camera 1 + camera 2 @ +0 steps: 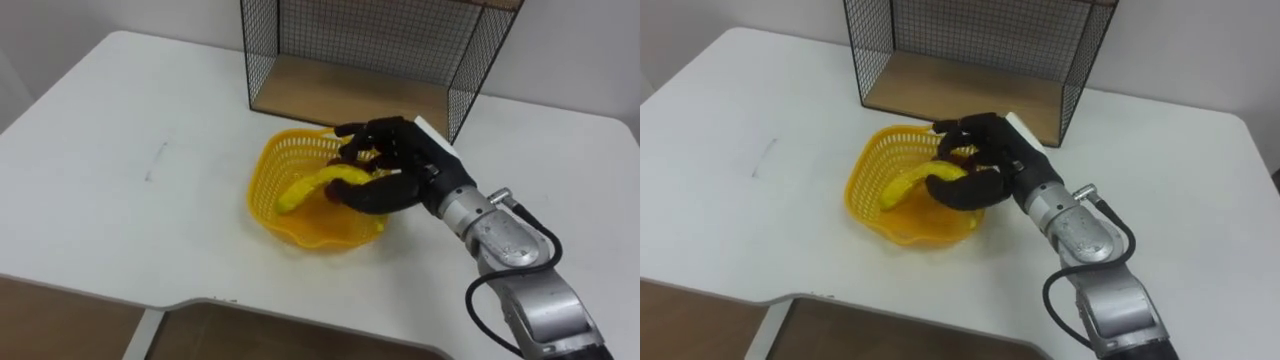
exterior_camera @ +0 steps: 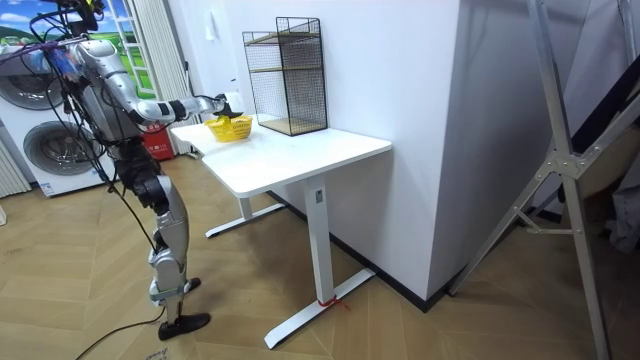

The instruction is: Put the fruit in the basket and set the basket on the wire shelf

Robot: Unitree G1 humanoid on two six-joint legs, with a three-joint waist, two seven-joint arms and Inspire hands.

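Note:
A yellow plastic basket (image 1: 300,236) stands on the white table (image 1: 120,170), just in front of the black wire shelf (image 1: 360,50). A yellow banana (image 1: 305,187) lies inside it, slanting up toward the right. My right hand (image 1: 395,160) reaches in over the basket's right rim, with fingers above and thumb below curled round the banana's upper end. In the room view I stand at the table's end on the room view's left, right arm stretched out to the basket (image 2: 229,128).
The wire shelf has a wooden floor (image 1: 340,92) and an open front facing me. Bare tabletop spreads left of the basket, and the table's front edge (image 1: 200,300) is near. A washing machine (image 2: 45,150) stands behind me.

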